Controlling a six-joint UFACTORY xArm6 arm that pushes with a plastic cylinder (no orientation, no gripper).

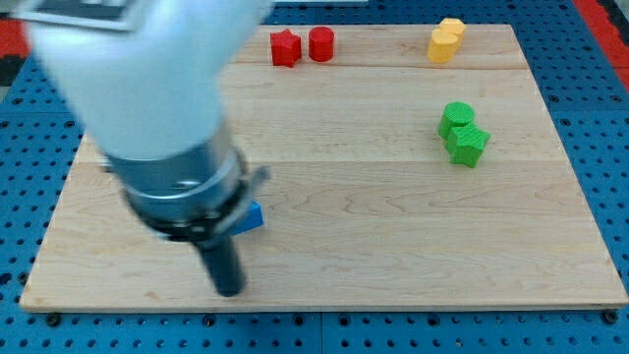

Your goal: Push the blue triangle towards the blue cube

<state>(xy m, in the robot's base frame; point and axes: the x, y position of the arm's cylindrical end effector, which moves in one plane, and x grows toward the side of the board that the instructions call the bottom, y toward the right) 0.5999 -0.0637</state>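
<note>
A blue block (252, 216) peeks out from behind the arm at the view's lower left; only a small corner shows, so I cannot tell its shape or whether it is the triangle or the cube. No second blue block shows; the arm hides much of the board's left side. My tip (228, 289) rests on the board just below and slightly left of the blue corner, near the bottom edge.
Two red blocks (302, 45) sit together at the view's top centre. A yellow block pair (445, 40) lies at the top right. Two green blocks (462, 133) touch at the right. The wooden board (393, 246) lies on a blue pegboard.
</note>
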